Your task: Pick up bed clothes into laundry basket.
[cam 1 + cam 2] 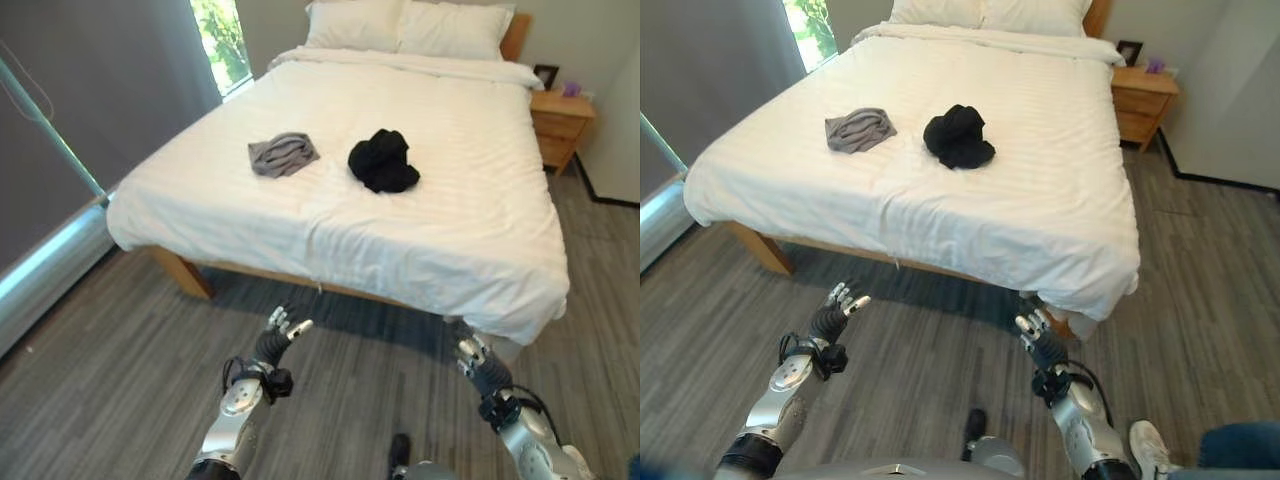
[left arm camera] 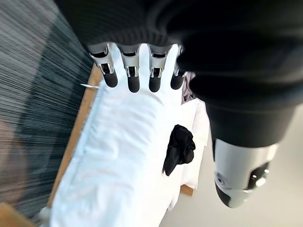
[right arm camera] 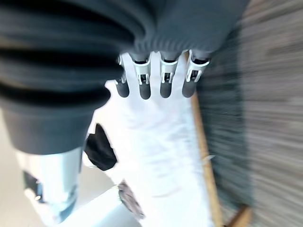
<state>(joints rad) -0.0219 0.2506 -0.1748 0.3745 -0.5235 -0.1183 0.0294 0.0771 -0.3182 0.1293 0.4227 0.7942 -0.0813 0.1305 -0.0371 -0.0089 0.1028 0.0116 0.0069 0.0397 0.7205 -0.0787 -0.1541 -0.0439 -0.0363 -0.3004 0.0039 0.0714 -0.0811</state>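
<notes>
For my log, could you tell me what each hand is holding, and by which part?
Nothing is held. The left hand and right hand hover open above the floor; the grey garment and black garment lie on the bed.

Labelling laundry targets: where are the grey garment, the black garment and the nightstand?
grey garment (image 1: pixel 283 154), left eye view, middle of the crumpled cloth.
black garment (image 1: pixel 383 161), left eye view, centre of the heap.
nightstand (image 1: pixel 1143 100), right eye view, drawer front.

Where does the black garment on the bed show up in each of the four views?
Left eye view: black garment mid-bed, right of the grey garment.
Right eye view: mid-bed, again right of the grey one.
Left wrist view: dark bundle past the fingers.
Right wrist view: dark patch beside the thumb.
Shared landmark: the white bed.
</notes>
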